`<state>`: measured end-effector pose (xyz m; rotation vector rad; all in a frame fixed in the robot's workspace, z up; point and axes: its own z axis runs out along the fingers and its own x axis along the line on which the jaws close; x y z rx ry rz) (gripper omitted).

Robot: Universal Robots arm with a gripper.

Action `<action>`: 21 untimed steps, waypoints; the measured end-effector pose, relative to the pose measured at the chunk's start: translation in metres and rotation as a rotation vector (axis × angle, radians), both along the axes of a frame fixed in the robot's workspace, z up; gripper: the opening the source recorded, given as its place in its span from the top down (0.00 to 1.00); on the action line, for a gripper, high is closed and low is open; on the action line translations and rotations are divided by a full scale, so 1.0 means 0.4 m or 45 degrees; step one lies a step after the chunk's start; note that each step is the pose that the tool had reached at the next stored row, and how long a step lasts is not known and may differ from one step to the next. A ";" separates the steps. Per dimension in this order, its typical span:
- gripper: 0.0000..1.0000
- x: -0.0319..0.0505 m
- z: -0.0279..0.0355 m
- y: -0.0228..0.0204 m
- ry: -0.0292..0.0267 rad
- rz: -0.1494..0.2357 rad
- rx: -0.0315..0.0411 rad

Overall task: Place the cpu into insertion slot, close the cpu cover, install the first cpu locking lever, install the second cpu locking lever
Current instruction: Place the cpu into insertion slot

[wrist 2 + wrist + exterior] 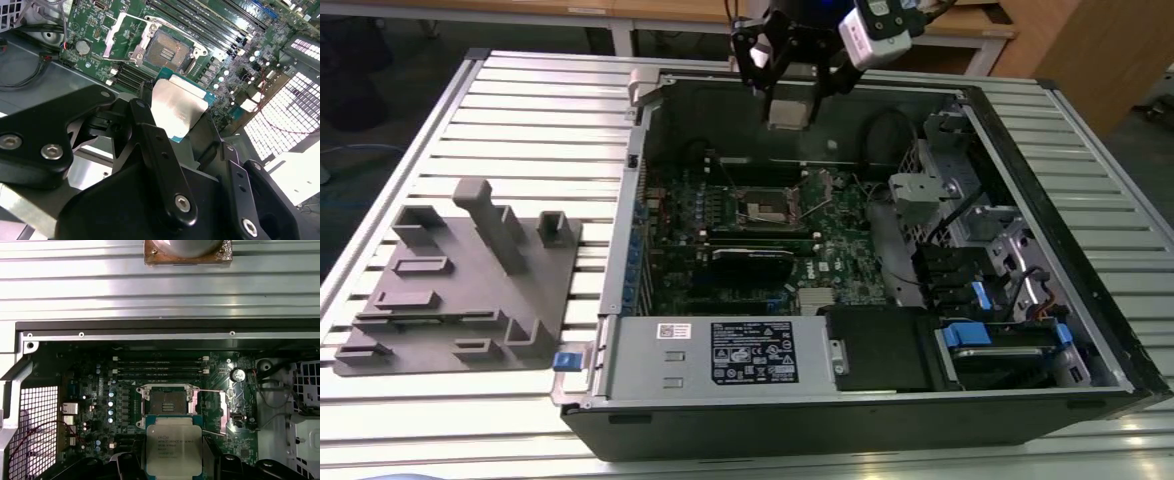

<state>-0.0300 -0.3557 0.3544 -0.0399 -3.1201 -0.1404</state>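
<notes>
The gripper (790, 100) hangs over the far wall of the open computer case (854, 405), pointing down, its black fingers (150, 135) clamped on opposite edges of the cpu (787, 113). The chip is held flat and level, well above the green circuit board (843, 250). The insertion slot (770, 207) lies lower down on that board, apart from the chip, with its dark centre uncovered. The exterior view gives the height of the chip above the case, which the wrist views do not. The second wrist view shows the finger links flanking the dull silver top of the cpu (179, 106), with the insertion slot (167, 50) just beyond its far edge. The first wrist view looks straight down: the cpu (173, 447) overlaps the near rim of the insertion slot (165, 402). The cpu cover (223, 410) is swung open beside the socket, and a thin wire lever (209, 389) stands raised across it. Around the socket lie the memory slots (160, 367) and a coin cell (237, 375). A long black card (751, 256) sits on the board near the slot. On the slatted table (534, 110), at the exterior view's left, stands a grey fixture (467, 270), close beside the case.
</notes>
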 end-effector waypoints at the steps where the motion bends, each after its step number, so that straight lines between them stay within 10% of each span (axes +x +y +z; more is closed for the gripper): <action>1: 0.46 0.000 -0.002 0.000 0.0001 0.000 -0.0001; 21: 0.46 0.000 -0.015 0.000 0.0001 0.000 0.0003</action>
